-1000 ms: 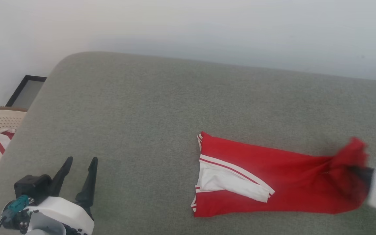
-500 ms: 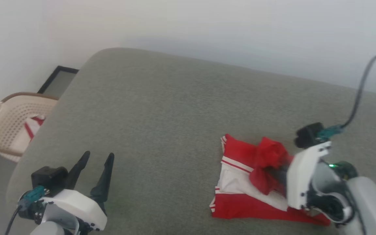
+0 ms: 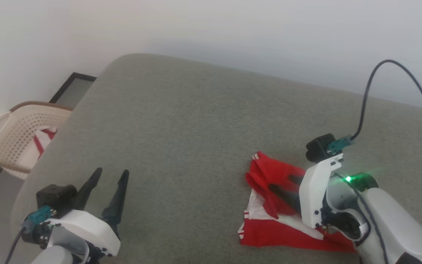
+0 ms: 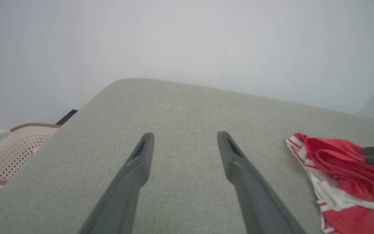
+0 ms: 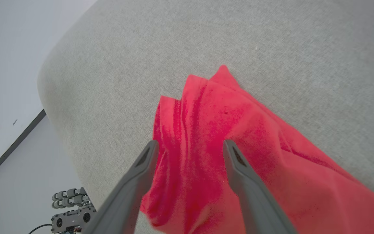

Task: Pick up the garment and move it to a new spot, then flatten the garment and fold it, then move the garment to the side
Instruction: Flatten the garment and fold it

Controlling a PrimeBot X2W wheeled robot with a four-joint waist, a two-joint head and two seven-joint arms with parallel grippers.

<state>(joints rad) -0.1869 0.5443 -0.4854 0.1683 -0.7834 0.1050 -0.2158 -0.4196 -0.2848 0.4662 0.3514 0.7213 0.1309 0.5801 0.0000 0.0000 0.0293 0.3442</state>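
Observation:
The red garment [image 3: 269, 176] lies on the grey cushioned surface [image 3: 181, 128] at the right, doubled over in a bunched fold, with its white lining and striped trim showing at the left and front. My right gripper [image 3: 283, 185] hovers over the folded-over red end. In the right wrist view the right gripper [image 5: 189, 143] is open, and the garment [image 5: 213, 130] lies loose beneath and between its fingers. My left gripper [image 3: 110, 174] stands open above bare cushion at the lower left, well apart from the garment [image 4: 336, 159]. The left gripper [image 4: 185, 136] holds nothing.
A beige perforated basket [image 3: 9, 135] stands on the floor beyond the cushion's left edge, holding a white cloth piece with a red stripe [image 3: 42, 141]. A dark cable [image 3: 398, 84] arcs above my right wrist. A pale wall runs behind the cushion.
My right gripper swept left with the garment's right end, laid it over the left part and opened. The head camera has shifted too. The left gripper stayed open.

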